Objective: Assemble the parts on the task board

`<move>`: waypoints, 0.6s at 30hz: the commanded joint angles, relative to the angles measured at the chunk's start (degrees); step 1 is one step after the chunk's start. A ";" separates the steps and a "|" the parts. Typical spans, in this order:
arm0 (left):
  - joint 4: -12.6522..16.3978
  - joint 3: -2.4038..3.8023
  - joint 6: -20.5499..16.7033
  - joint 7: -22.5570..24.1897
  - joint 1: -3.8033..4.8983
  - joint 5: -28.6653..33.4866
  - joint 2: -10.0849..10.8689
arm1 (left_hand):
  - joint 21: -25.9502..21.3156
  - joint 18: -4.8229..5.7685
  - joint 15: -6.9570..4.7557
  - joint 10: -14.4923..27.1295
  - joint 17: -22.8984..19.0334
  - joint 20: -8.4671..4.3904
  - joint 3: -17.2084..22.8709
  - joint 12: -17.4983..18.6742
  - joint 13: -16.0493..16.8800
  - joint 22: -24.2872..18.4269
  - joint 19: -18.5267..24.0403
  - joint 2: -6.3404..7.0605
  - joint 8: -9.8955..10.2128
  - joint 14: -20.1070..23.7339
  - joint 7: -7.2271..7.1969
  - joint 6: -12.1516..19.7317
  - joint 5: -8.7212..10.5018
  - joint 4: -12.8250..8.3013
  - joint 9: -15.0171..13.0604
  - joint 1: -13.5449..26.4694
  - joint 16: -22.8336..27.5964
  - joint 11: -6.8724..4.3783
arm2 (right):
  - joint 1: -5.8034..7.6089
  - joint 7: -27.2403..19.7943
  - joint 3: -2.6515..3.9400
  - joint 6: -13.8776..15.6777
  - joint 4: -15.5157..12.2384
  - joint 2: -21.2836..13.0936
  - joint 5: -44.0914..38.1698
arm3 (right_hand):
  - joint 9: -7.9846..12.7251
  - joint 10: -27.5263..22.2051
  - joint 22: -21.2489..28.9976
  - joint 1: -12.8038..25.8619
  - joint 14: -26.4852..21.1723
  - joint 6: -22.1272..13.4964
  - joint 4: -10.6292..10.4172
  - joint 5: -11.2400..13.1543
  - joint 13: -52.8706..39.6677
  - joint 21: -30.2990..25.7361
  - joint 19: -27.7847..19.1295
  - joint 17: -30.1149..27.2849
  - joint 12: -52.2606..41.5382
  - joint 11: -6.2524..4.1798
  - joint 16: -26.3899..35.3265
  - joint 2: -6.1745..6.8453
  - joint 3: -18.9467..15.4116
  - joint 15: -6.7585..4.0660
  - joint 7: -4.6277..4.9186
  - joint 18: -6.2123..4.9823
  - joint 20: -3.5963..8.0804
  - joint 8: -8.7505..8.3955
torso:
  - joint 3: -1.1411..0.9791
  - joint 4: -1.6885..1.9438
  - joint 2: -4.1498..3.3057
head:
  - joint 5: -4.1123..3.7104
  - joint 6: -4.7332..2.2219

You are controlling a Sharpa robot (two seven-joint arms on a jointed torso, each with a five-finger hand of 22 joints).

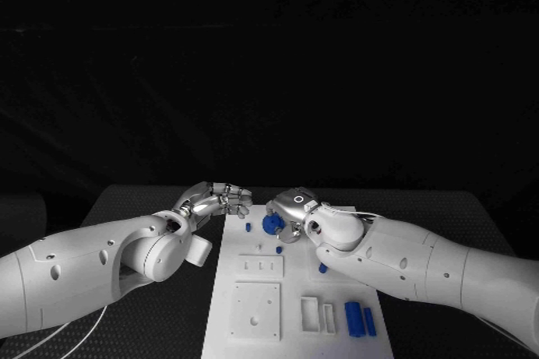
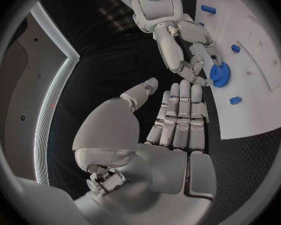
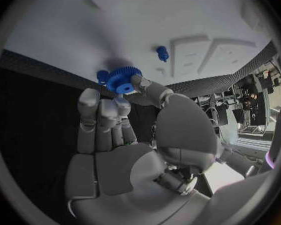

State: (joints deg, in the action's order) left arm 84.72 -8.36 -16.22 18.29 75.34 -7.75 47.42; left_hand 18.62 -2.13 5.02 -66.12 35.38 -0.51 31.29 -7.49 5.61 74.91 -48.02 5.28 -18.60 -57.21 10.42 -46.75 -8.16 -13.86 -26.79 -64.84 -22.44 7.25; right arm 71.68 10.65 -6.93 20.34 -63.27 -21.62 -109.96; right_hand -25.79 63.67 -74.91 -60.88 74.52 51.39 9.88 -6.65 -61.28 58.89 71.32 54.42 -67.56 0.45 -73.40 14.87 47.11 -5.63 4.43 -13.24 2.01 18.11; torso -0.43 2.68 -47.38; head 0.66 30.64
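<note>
From where I stand, the right hand (image 3: pixel 125 150) has a blue gear (image 3: pixel 123 80) pinched between its thumb and fingertips, held at the far end of the white task board (image 1: pixel 294 328), and as far as I can judge it is either seating the gear on its spot or just lifting it away; I cannot tell which, nor whether the gear touches the board. The left hand (image 2: pixel 168 135) holds nothing, its fingers straight and close together with the thumb apart, held in the air near the board's far left corner. To do this step well, I'd say the gear wants to stay level with the board as it goes down, its bore lined up over whatever post it belongs to, with the fingertips kept on the rim so they do not block the seat. A slow, straight descent should serve better than a tilt, since a toothed wheel may bind if it goes on crooked. A small blue peg (image 3: pixel 162 53) stands in the board nearby, and two blue bars (image 1: pixel 360 318) lie at the near right beside a white framed slot (image 1: pixel 318 314); the moving hand should stay clear of them. I see no brand, label or readable writing on the board, the parts or the arms.
</note>
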 commanded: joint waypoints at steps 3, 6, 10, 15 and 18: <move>-0.06 0.05 0.27 0.45 0.06 0.17 -0.17 | 0.19 -0.99 0.33 0.03 0.10 0.09 0.19 0.28 -0.09 1.27 0.51 0.06 0.30 -0.12 0.17 0.44 -0.27 -0.04 -0.10 0.40 0.36 0.38 | -0.48 -0.78 -0.28 -2.48 0.21 -0.05 0.45 | 0.04 -0.26 -0.86 0.02 0.30 3.28 0.01 0.03 0.07 0.11 -0.03 0.07 0.25 0.21 0.21 0.62 -0.48 0.19 2.64 -1.76 0.02 -0.29 | 0.04 0.07 0.04 | -0.12 0.17; -0.08 0.05 0.38 0.45 0.06 0.17 -0.24 | 0.20 -0.99 0.33 0.03 0.12 0.10 0.18 0.30 -0.10 1.27 0.51 0.07 0.33 -0.12 0.19 0.48 -0.27 -0.01 -0.09 0.44 0.38 0.38 | -0.66 -0.63 -0.32 -3.09 0.33 0.00 0.39 | 0.14 -0.36 -0.86 0.24 0.31 2.91 -0.01 0.07 0.09 0.07 -0.07 0.10 0.30 0.31 0.30 0.75 -0.74 0.27 2.75 -1.76 0.00 -0.53 | 0.01 0.01 -0.02 | -0.14 0.11; -0.24 0.05 0.55 0.41 0.05 0.17 -0.39 | 0.21 -0.99 0.33 0.04 0.14 0.09 0.19 0.32 -0.10 1.27 0.52 0.09 0.36 -0.12 0.20 0.52 -0.27 -0.04 -0.09 0.42 0.40 0.39 | -0.74 -0.23 -0.41 -3.50 0.42 0.00 0.39 | 0.65 -0.85 -0.84 0.68 0.30 1.33 -0.10 0.61 0.23 -0.01 -0.11 0.18 0.58 0.74 0.55 0.96 -1.23 0.65 3.22 -1.76 0.01 -1.49 | 0.01 0.03 -0.02 | -0.23 0.18; -0.32 0.05 0.50 0.44 0.05 0.17 -0.43 | 0.22 -0.99 0.33 0.03 0.16 0.09 0.20 0.33 -0.10 1.27 0.52 0.09 0.38 -0.12 0.21 0.55 -0.27 -0.05 -0.09 0.41 0.42 0.39 | -0.74 0.08 -0.42 -3.08 0.61 -0.12 0.38 | 0.76 -0.96 -0.84 0.66 0.30 1.09 -0.11 0.63 0.30 -0.03 -0.11 0.21 0.66 0.84 0.63 0.89 -1.26 0.75 3.33 -1.76 0.03 -1.65 | -0.01 0.02 0.01 | -0.27 0.23; -0.35 0.05 0.48 0.42 0.05 0.17 -0.44 | 0.22 -0.99 0.33 0.03 0.17 0.09 0.20 0.34 -0.10 1.27 0.53 0.10 0.39 -0.12 0.22 0.56 -0.27 -0.06 -0.09 0.41 0.43 0.39 | -0.74 0.15 -0.43 -2.74 0.80 -0.10 0.64 | 1.05 -1.17 -0.83 0.72 0.31 0.24 -0.09 0.77 0.44 -0.08 -0.12 0.26 0.83 1.06 0.76 1.05 -1.39 0.94 3.57 -1.76 0.07 -2.15 | -0.04 0.01 0.01 | -0.22 0.21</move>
State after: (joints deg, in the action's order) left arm 84.34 -8.36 -16.19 18.28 75.32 -7.75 47.11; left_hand 18.62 -2.12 5.02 -66.12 35.50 -0.30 31.29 -7.49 5.56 74.95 -47.82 5.28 -18.60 -57.21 10.62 -46.55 -8.16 -13.86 -26.83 -64.84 -22.21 7.25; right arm 71.34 10.78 -7.08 19.79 -62.61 -21.63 -109.55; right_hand -24.89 62.72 -74.90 -60.27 74.79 50.33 9.79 -6.21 -60.90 58.78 71.21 54.61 -66.92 1.38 -72.94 15.46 46.09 -5.07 6.23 -13.23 1.90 16.20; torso -0.42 2.71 -47.37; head 0.40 30.85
